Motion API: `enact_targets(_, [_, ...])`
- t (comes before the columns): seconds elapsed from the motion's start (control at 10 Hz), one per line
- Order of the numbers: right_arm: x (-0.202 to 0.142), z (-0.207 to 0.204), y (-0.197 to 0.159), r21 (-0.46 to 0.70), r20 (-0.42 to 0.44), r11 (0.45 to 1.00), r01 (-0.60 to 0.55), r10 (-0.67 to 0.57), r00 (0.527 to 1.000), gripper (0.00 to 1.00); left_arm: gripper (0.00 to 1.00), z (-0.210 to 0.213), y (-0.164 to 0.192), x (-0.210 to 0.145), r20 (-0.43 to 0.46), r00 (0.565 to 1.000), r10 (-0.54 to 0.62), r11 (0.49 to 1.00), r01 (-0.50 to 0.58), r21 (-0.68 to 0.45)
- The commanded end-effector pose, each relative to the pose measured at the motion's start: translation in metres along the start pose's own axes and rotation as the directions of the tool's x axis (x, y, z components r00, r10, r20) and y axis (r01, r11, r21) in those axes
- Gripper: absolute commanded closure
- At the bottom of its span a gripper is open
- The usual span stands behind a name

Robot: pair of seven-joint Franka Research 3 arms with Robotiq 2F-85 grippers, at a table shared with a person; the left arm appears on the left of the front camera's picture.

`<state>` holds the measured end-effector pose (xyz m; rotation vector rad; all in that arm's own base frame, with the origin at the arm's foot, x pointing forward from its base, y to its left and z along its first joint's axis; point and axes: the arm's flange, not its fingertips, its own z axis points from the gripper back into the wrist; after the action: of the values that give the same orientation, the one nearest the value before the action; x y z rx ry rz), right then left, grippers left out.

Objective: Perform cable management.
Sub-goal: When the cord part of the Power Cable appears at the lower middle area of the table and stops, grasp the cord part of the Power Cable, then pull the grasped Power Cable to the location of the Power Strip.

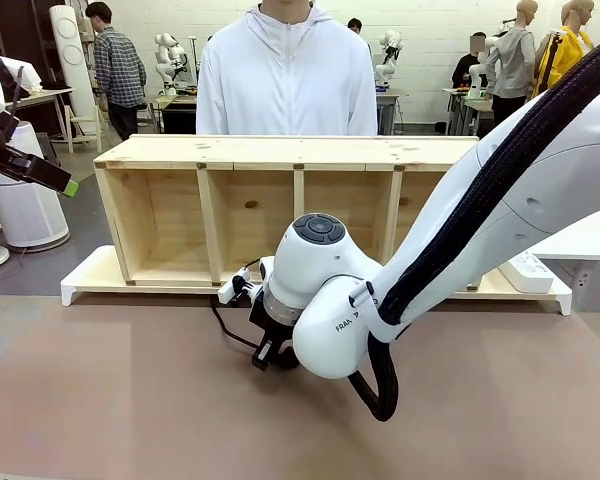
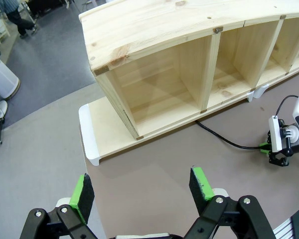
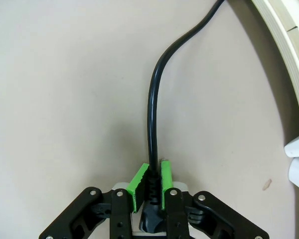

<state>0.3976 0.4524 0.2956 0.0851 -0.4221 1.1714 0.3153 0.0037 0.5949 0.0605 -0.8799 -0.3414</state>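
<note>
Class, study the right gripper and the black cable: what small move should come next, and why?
Probably a small lift: the right gripper is shut on the cable near its plug end, and the cable lies on the table, trailing toward the wooden shelf.

In the front view the right arm [image 1: 460, 250] covered the right-hand bays of the wooden shelf [image 1: 280, 150] and all but a short loop of the cable [image 1: 223, 328], whose far run was lost under the shelf. In the right wrist view the cable ran off the top edge, and its lower end sat largely hidden between the green pads [image 3: 138, 181] of the right gripper [image 3: 150, 180]. The person [image 1: 285, 80] was cut off above the neck by the top edge.
</note>
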Motion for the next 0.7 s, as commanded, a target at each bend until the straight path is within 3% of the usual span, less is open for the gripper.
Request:
enact_targets(0.0, [-0.0005, -0.0001, 0.0007, -0.001, -0.001, 1.000, 0.005, -0.005, 1.000, 1.00, 0.00, -0.0019, 0.0011, 0.0008, 0.007, 1.000, 0.002, 1.000, -0.002, 0.003])
enact_targets(0.6, [-0.0005, -0.0001, 0.0007, -0.001, -0.001, 1.000, 0.005, -0.005, 1.000, 1.00, 0.00, -0.0019, 0.0011, 0.0008, 0.007, 1.000, 0.002, 1.000, -0.002, 0.003])
